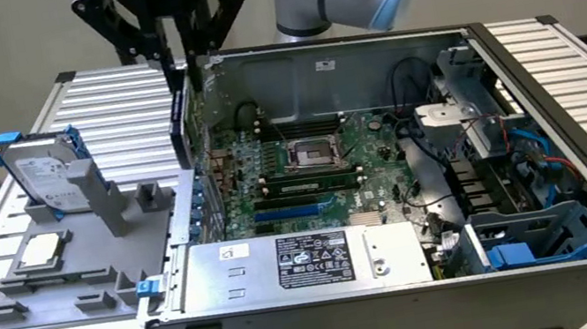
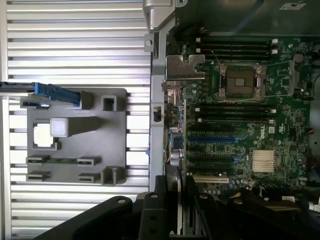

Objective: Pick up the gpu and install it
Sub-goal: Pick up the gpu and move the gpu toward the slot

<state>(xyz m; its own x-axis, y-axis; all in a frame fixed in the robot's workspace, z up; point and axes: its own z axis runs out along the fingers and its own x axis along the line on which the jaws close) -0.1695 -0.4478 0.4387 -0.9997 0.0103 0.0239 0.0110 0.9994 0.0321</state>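
The gpu (image 1: 180,125) hangs upright as a thin black card, edge-on, over the left wall of the open computer case (image 1: 370,49). My gripper (image 1: 176,59) is shut on its upper edge. In the wrist view the gripper (image 2: 181,202) points down along the card (image 2: 174,150), which stands just beside the case wall. The green motherboard (image 1: 307,171) lies inside the case with its blue and black expansion slots (image 2: 215,137) bare. The card is above the board and touches no slot.
A grey fixture (image 1: 105,250) on the slatted table holds a hard drive in a blue frame (image 1: 45,175) and a processor chip (image 2: 44,136). The power supply (image 1: 298,262), a blue drive cage (image 1: 534,240) and cables (image 1: 483,151) crowd the case.
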